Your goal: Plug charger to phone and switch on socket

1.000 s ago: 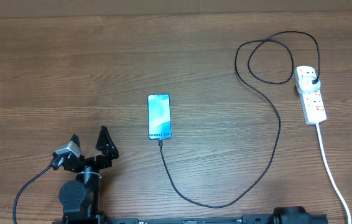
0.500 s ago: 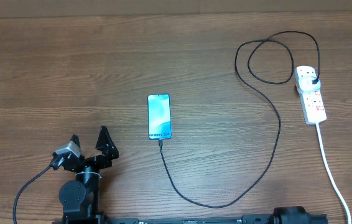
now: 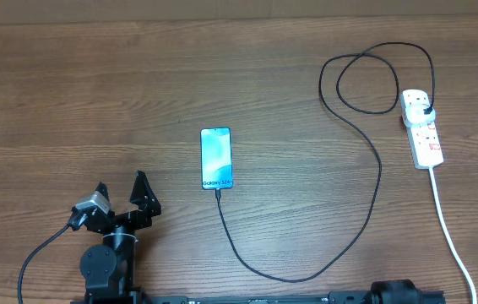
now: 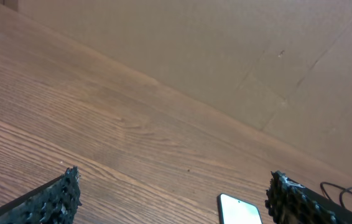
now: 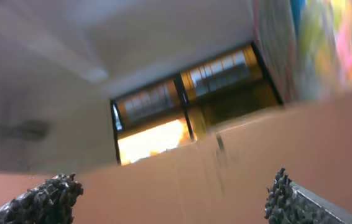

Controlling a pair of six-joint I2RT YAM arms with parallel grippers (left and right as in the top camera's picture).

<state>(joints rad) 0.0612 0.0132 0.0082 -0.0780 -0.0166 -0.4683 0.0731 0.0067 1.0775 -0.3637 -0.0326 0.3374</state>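
The phone lies face up mid-table, its light blue screen lit. The charger, a thin black cable, runs from the phone's near end in a wide curve to the right. It loops at the back, and its white plug sits in the far end of the white socket. My left gripper stands open near the front left, apart from the phone. In the left wrist view the left gripper is empty, with the phone low between the fingers. My right gripper is open, empty and aimed upward.
The socket's thick white cord runs toward the front right edge. The right arm's base sits at the front edge. A brown cardboard wall stands along the table's far side.
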